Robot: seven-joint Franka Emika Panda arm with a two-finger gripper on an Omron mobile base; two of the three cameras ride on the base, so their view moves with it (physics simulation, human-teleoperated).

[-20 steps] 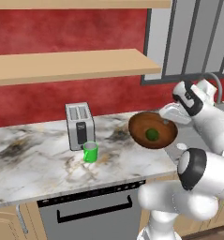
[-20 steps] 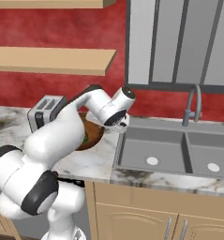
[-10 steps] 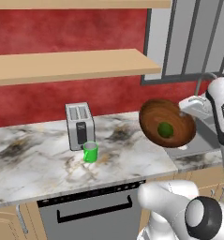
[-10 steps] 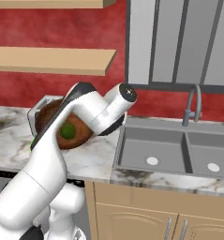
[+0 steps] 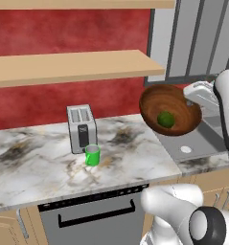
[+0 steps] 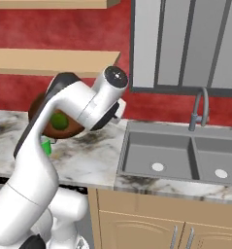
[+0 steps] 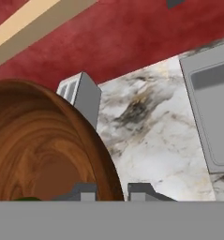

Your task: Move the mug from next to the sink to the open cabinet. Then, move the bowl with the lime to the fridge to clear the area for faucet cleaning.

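Observation:
My gripper (image 7: pixel 112 192) is shut on the rim of the dark wooden bowl (image 5: pixel 169 110), which hangs tilted in the air above the counter's right end, left of the sink (image 6: pixel 185 155). The lime (image 5: pixel 166 118) lies low inside the bowl. From the right base, my arm hides part of the bowl (image 6: pixel 40 107), while the lime (image 6: pixel 59 120) still shows. The hand view has the bowl (image 7: pixel 43 150) at lower left with its rim between the fingertips (image 7: pixel 87 191). A green mug (image 5: pixel 92 155) stands on the marble before the toaster. The faucet (image 6: pixel 200 109) rises behind the sink. The fridge is out of view.
A grey toaster (image 5: pixel 81 128) stands against the red wall. Two wooden shelves (image 5: pixel 73 67) hang above the counter (image 5: pixel 44 167). A grey-barred window (image 6: pixel 185 44) sits over the sink. A dishwasher front (image 5: pixel 92 220) lies below the counter edge.
The arm has swung up and carried the bowl higher and back from the wall, toward my base, tilting its opening more toward the left base camera. Mug and toaster have not moved.

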